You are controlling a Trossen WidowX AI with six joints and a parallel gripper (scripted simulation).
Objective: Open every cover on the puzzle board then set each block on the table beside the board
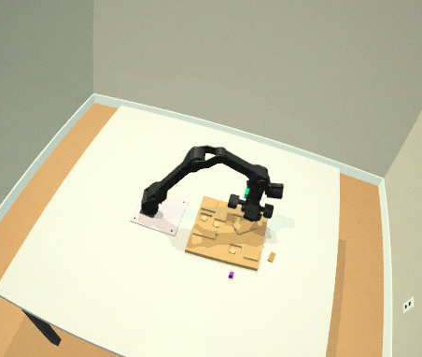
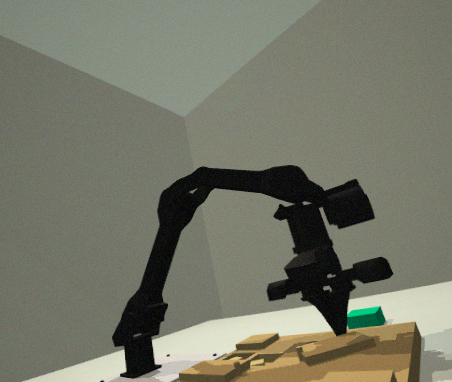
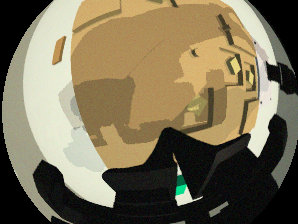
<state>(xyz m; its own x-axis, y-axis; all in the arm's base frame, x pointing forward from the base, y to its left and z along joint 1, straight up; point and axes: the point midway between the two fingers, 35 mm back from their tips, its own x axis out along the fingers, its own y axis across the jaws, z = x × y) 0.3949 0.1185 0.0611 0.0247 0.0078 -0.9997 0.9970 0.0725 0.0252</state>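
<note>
The wooden puzzle board (image 1: 221,244) (image 2: 402,345) (image 3: 150,20) has several wells with pale yellow patches inside. A swivelling cover (image 1: 246,227) (image 2: 339,348) lies turned at an angle, beside an uncovered well (image 3: 196,106). A sliding cover (image 1: 252,253) is at the board's near right corner. A green block (image 1: 247,192) (image 2: 365,318) (image 3: 181,185) rests on the table beyond the board. An orange block (image 1: 272,256) (image 3: 59,50) and a purple block (image 1: 231,275) lie on the table beside it. My gripper (image 2: 341,333) (image 3: 166,131) is shut and empty, its tips low over the board near the turned cover.
The arm's pale base plate (image 1: 179,217) is on the table left of the board. The arm arches over from there and casts shadows on the board. The white table (image 1: 114,280) surrounds both.
</note>
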